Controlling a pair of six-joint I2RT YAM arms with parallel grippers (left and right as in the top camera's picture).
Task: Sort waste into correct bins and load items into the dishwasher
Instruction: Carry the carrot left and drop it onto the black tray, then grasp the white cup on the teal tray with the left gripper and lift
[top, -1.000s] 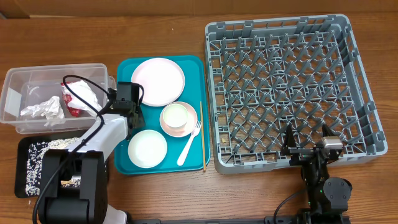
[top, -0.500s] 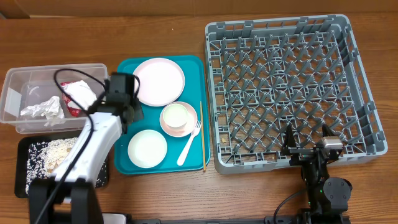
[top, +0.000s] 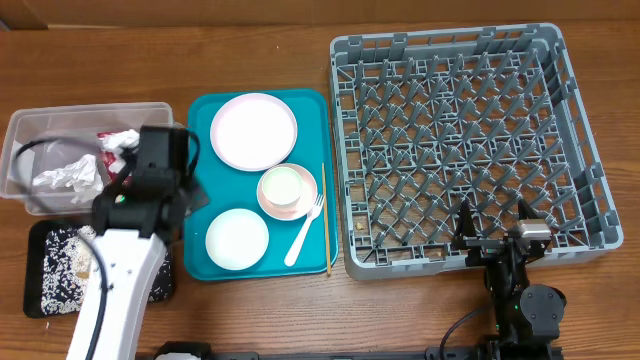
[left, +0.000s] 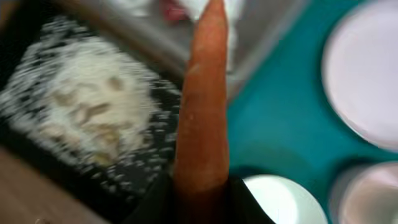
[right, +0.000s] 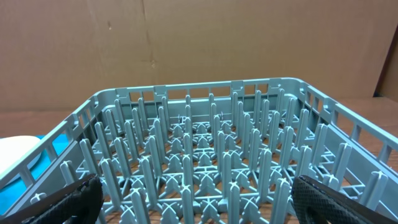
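Note:
My left gripper (left: 200, 199) is shut on an orange carrot (left: 202, 106), which points away from the wrist. Under it lie the black tray (left: 37, 56) with beige scraps and rice (left: 87, 118) and the clear tub's corner. In the overhead view the left gripper (top: 160, 160) hangs between the clear tub (top: 30, 130) and the teal tray (top: 320, 110), hiding the carrot. The tub holds crumpled paper (top: 65, 175) and a red-and-white wrapper (top: 115, 140). My right gripper (top: 497, 245) is open and empty at the grey rack's (top: 450, 50) front edge.
The teal tray holds a pale pink plate (top: 253, 130), a bowl on a pink plate (top: 283, 190), a small white plate (top: 237, 238), a white fork (top: 303, 232) and a chopstick (top: 325, 215). The black tray (top: 40, 290) lies in front of the tub.
My left arm has swung left, from the teal tray's left edge to the tub's right end. The right arm has not moved.

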